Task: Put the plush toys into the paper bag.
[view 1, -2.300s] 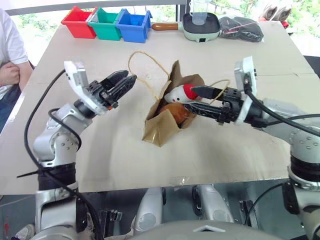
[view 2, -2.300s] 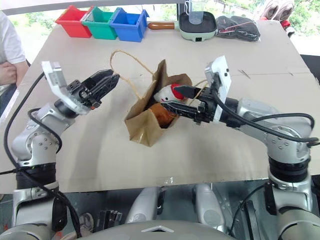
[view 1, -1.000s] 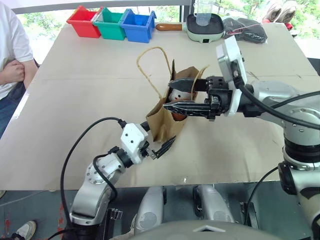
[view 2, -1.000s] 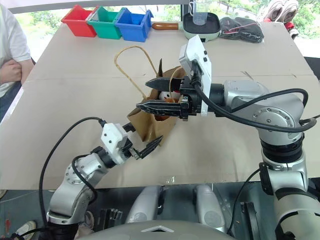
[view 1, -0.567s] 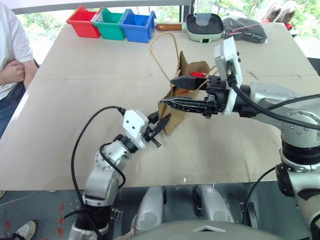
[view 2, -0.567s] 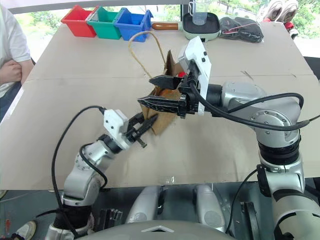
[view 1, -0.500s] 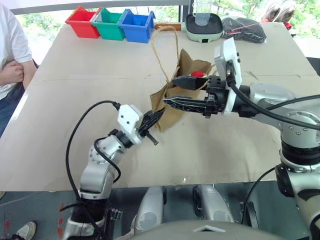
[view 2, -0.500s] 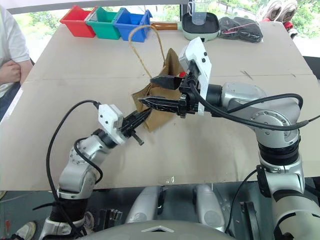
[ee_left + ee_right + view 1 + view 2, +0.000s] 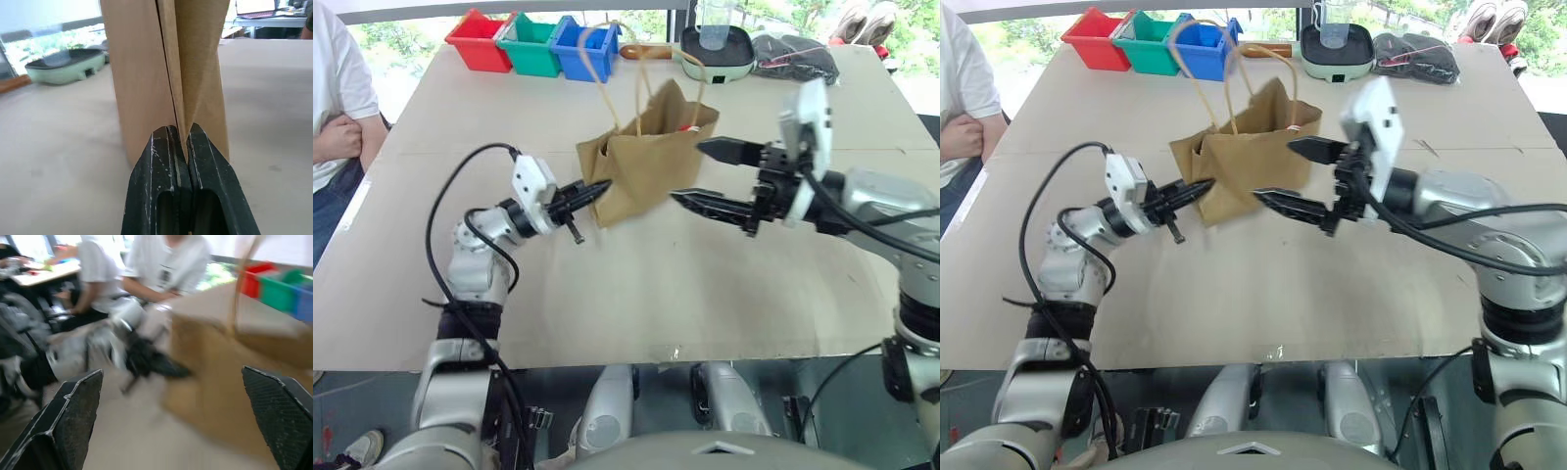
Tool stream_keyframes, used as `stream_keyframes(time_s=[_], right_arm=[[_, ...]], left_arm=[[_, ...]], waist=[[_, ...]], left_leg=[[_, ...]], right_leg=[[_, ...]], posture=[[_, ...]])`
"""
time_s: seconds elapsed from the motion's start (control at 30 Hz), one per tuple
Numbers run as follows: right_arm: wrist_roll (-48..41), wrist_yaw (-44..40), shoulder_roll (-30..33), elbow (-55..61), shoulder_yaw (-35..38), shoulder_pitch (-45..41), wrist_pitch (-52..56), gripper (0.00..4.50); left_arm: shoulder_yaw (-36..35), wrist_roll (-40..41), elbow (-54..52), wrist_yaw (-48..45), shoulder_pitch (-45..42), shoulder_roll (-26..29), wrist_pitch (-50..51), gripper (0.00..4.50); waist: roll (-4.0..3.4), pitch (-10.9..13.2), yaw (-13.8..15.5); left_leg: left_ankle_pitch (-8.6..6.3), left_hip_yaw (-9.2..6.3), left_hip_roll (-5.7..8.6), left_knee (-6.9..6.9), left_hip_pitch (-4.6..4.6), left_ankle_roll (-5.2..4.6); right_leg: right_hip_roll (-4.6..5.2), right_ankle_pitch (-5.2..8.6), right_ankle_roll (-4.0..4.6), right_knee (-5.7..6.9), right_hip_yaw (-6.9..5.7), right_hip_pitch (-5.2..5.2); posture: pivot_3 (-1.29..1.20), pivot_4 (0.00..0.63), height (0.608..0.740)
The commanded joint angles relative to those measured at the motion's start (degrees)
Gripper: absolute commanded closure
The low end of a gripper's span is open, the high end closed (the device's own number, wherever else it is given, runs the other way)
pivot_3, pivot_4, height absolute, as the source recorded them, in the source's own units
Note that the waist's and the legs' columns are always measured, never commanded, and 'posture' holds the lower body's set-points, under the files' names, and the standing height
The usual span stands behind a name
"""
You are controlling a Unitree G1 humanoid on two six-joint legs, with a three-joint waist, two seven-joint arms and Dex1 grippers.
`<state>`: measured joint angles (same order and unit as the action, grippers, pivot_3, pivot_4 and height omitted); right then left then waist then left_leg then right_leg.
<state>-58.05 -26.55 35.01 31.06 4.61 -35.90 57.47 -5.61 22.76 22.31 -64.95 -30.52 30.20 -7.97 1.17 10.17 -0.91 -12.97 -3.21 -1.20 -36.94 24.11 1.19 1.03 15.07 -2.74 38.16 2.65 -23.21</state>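
We see the paper bag [image 9: 646, 171] now standing upright on the table [image 9: 724, 284], where a second ago it lay slumped on its side with its mouth toward the right gripper. The left gripper [image 9: 590, 193] has clamped its fingers on the bag's lower corner fold (the left wrist view shows the two black fingers pressed tight on a crease of brown paper) and has lifted and pushed that corner forward, tipping the bag up. The right gripper [image 9: 713, 176], which was reaching into the bag's mouth a second ago, has drawn back out to the bag's right side and now stands with its jaws spread wide and nothing between them. We judge this to mean that both toys are inside: a small patch of red, likely the tip of the white toy [image 9: 688, 126], peeks over the bag's rim, and the orange-brown one is hidden from us within. No toy lies loose on the table. The bag sits between the two grippers, pinched at its left corner and just apart from the right gripper's fingertips; its loop handles [image 9: 617, 73] rise above the rim. Coloured bins [image 9: 533, 44] and a green pan [image 9: 710, 49] sit well behind, and a person in white [image 9: 333, 93] sits at the table's left edge.
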Motion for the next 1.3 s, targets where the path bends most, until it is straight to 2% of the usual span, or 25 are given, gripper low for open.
stream_keyframes(time_s=[0.03,0.1,0.2,0.3,0.43,0.53,0.63,0.73,0.8,0.87,1.07,1.2,1.3], right_arm=[[4.08,6.76,3.15,3.15,4.05,3.67,1.06,0.06],[5.36,8.36,4.78,5.74,5.70,8.54,1.00,0.06],[10.95,4.58,9.29,11.91,5.01,17.25,-4.11,0.06],[8.69,1.18,7.87,15.31,7.95,24.04,-8.35,0.06],[11.56,-0.80,8.54,16.26,7.41,28.81,-11.30,0.06],[13.78,-0.98,7.90,14.96,5.85,29.79,-12.79,0.06],[14.12,-1.39,7.03,14.60,5.43,30.29,-13.73,0.00],[15.17,-2.52,6.83,14.32,5.32,31.23,-15.28,0.00],[15.72,-3.68,6.69,13.79,5.16,31.80,-16.44,0.00],[16.58,-5.59,6.71,12.75,4.84,32.35,-18.33,0.00],[19.43,-11.45,7.65,8.86,6.73,35.39,-24.28,0.00],[20.96,-14.61,9.31,6.15,9.89,38.10,-26.83,0.00],[23.51,-17.50,11.80,3.36,12.85,41.42,-28.81,0.00]], left_arm=[[-0.59,1.34,6.08,-5.92,-4.47,-0.57,-3.69,4.50],[-0.70,1.54,8.78,-8.57,-6.04,-1.07,-4.31,4.50],[-0.95,1.71,12.58,-12.99,-7.64,-0.83,-4.56,4.50],[-1.25,0.01,20.00,-17.19,-10.99,0.53,-7.03,4.50],[-0.99,-3.89,32.10,-19.52,-16.35,1.92,-14.50,4.50],[-1.59,-4.88,38.70,-21.00,-18.71,2.52,-15.42,4.50],[-3.46,-3.56,40.05,-21.28,-18.95,3.17,-12.99,3.49],[-5.54,-2.40,38.02,-19.59,-17.27,4.14,-10.03,1.97],[-7.17,-1.17,33.71,-18.19,-14.39,5.10,-7.18,1.08],[-9.09,1.14,24.56,-14.82,-8.86,6.28,-0.83,0.02],[-16.57,10.36,-11.30,-0.38,15.15,8.86,22.26,0.02],[-20.92,14.94,-28.61,6.08,28.99,9.26,31.36,0.02],[-24.51,16.35,-37.53,8.87,38.89,8.80,33.88,0.02]], waist=[[0.01,0.00,0.04],[0.01,0.00,0.06],[0.00,0.00,0.11],[0.00,0.00,-0.22],[0.01,0.00,-0.22],[0.02,0.00,-0.20],[0.02,0.00,-0.19],[0.03,0.01,-0.19],[0.03,0.01,-0.37],[0.03,0.01,-0.64],[0.04,0.00,-1.28],[0.07,0.03,-0.83],[0.00,0.01,-0.31]], left_leg=[[0.00,-0.08,0.00,-0.02,0.03,0.00],[0.00,-0.12,0.00,-0.02,0.05,0.00],[0.00,-0.16,0.00,-0.01,0.10,0.00],[0.00,-0.18,-0.02,-0.03,0.09,0.00],[0.00,-0.20,-0.01,-0.25,0.06,0.00],[0.00,-0.17,-0.01,-0.29,0.01,0.00],[0.00,-0.18,-0.01,-0.29,0.00,0.00],[0.00,-0.23,-0.01,-0.29,0.02,0.00],[0.00,-0.23,-0.01,-0.29,0.01,0.00],[0.00,-0.21,-0.03,-0.28,-0.05,0.00],[0.00,-0.26,-0.28,-0.20,-0.21,0.00],[-0.01,-0.16,-0.24,-0.21,-0.34,0.00],[-0.01,-0.14,-0.19,-0.23,-0.44,0.00]], right_leg=[[-0.01,0.00,0.00,0.00,-0.06,0.00],[-0.02,0.00,0.00,0.01,-0.11,0.00],[-0.02,0.00,0.01,0.01,-0.14,0.00],[-0.05,0.01,0.00,0.02,-0.14,-0.01],[-0.08,0.01,-0.01,0.24,-0.17,0.01],[-0.08,0.01,-0.02,0.24,-0.13,0.07],[-0.08,0.02,-0.01,0.26,-0.14,0.08],[-0.07,0.02,-0.01,0.31,-0.17,0.07],[-0.07,0.02,-0.01,0.33,-0.17,0.07],[-0.05,0.02,0.00,0.38,-0.13,0.07],[0.06,0.03,0.00,0.45,0.03,0.10],[0.09,0.03,0.00,0.44,-0.03,0.27],[0.14,0.05,0.01,0.36,-0.08,0.40]], posture=[[0.00,0.150,0.740],[0.00,0.150,0.740],[0.00,0.150,0.740],[0.00,0.150,0.740],[0.00,0.150,0.740],[0.00,0.150,0.740],[0.00,0.150,0.740],[0.00,0.150,0.740],[0.00,0.150,0.740],[0.00,0.150,0.740],[0.00,0.150,0.740],[0.00,0.150,0.740],[0.00,0.150,0.740]])
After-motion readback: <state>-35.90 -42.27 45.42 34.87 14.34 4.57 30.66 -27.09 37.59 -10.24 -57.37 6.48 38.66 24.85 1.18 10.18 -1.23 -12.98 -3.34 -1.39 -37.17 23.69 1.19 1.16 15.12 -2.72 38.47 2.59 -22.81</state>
